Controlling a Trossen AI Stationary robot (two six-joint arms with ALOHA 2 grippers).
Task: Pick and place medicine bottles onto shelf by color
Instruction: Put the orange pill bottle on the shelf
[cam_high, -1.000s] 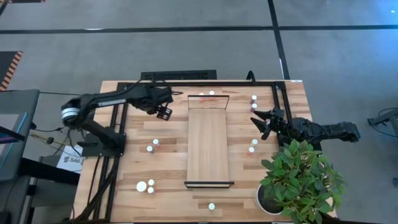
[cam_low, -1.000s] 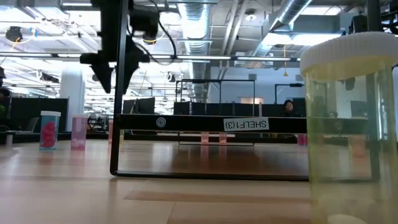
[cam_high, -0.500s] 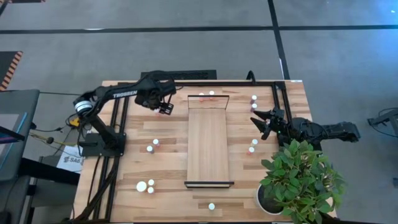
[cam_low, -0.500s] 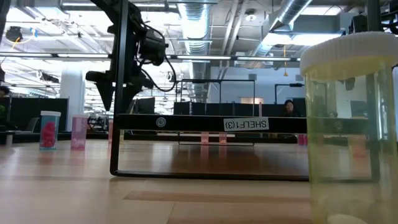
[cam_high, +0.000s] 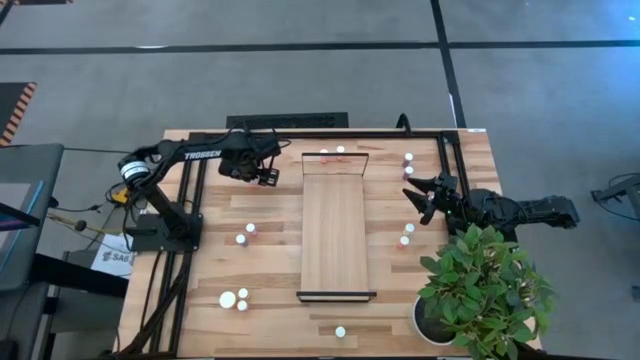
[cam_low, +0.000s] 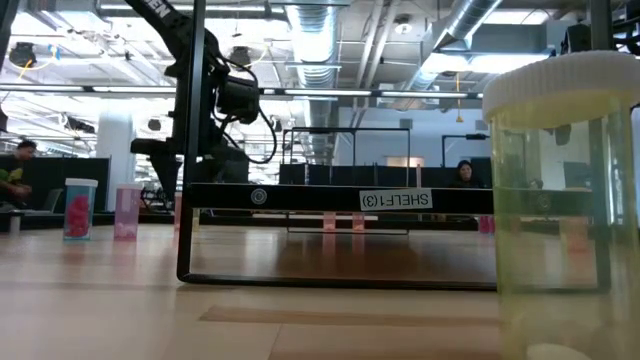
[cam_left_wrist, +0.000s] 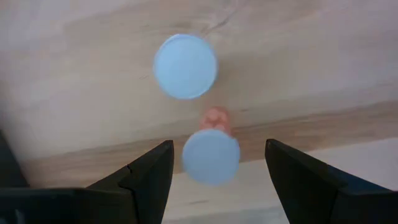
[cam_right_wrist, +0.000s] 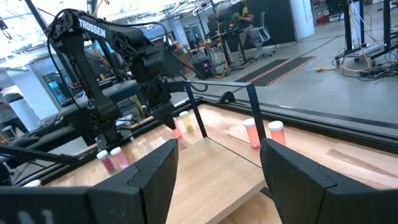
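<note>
My left gripper hangs open, pointing down, near the table's far left, beside the shelf. In its wrist view the white cap of a pink bottle stands between the two fingers without touching them. A second white-capped bottle stands just beyond it. My right gripper waits open and level at the table's right side. Two bottles stand just beyond the shelf's far end. Other bottles stand on their bases on the tabletop: a pair left of the shelf, three near the front left, pairs to the right.
A potted plant fills the near right corner. Black frame bars run along the table's left, far and right sides. One bottle stands before the shelf's near rail; in the low view it looms large.
My left gripper has come down toward the tabletop over the two bottles by the shelf's far left corner, its arm swinging round toward the far edge. Its fingers have stayed open. No bottle has moved.
</note>
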